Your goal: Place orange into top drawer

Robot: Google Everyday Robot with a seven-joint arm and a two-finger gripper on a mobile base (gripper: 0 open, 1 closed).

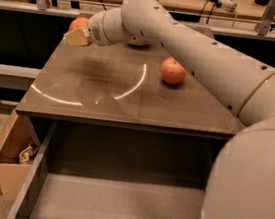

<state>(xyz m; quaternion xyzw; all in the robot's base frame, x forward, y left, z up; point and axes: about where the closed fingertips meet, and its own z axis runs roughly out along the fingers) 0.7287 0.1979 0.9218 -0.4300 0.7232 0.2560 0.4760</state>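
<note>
Arm: my robot's pale, rounded arm fills the right side of the camera view and reaches across to the far left corner of the tabletop.

Gripper: the tan-tipped gripper hangs over the far left edge of the dark brown tabletop. It points left and sits right against the fruit there. I cannot tell how far open it is, or whether it has hold of anything.

Orange: the small, smooth, bright orange fruit is at the far left corner of the tabletop. It is just behind the gripper and partly hidden by it. Only its upper curve shows. I cannot tell whether it rests on the surface or is lifted off it.

Top drawer: the wide, shallow grey-brown drawer stands pulled out below the near edge of the tabletop. Its flat grey bottom and thin left wall are in view, and the arm covers its right end. The orange is well apart from it, at the opposite side of the tabletop.

Apple: a redder round fruit sits on the tabletop right of centre, just beside the arm and well apart from the orange.

Cardboard box: an open tan cardboard box stands on the floor, just beside the drawer's left wall. Something pale lies inside it that I cannot make out.
</note>
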